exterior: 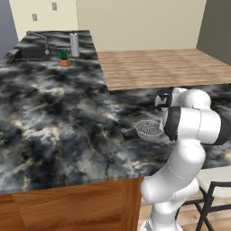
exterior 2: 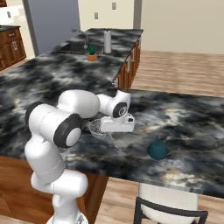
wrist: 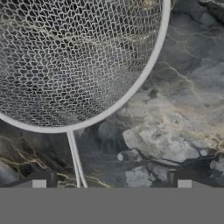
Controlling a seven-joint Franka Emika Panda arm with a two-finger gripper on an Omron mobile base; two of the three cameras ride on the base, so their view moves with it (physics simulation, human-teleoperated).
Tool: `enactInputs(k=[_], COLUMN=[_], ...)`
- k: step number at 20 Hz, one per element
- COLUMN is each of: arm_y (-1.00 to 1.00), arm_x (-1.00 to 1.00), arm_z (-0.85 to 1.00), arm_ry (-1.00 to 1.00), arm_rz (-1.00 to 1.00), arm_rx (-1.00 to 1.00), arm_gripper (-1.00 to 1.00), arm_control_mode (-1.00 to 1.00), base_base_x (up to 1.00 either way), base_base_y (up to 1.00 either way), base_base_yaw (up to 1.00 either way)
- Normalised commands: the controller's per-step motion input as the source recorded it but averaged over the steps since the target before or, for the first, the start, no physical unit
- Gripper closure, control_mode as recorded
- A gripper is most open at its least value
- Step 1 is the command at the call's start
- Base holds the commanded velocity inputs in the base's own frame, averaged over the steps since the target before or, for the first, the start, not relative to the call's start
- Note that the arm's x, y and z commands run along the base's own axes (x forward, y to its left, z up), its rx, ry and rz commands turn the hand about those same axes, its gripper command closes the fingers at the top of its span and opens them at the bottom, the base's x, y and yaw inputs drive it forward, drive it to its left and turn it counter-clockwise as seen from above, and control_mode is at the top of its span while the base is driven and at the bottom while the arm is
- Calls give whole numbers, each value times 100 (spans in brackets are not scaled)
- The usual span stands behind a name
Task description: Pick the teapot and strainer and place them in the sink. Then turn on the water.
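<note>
The gripper is hovering over the strainer, jaws standing wide apart; its thin handle is running between them, off centre.

Open counter surrounds the strainer and the teapot, which sit well apart near the front edge. At the far end, a plant and a paper towel roll crowd the sink.
</note>
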Motion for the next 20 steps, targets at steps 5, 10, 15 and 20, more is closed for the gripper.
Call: enactInputs(k=[5,10,15,20], arm_y=[2,8,5,7], arm_x=[-19,-5,0,0], arm_z=[-4,0,0,0], arm_ry=[-2,0,-1,-7], arm_rz=[7,9,10,10], arm_rx=[0,0,0,0], arm_gripper=[-100,-100,-100,-100], arm_control_mode=[-100,-100,-100,-100], base_base_x=[0,0,0,0], base_base_y=[0,0,0,0], base_base_yaw=[0,0,0,0])
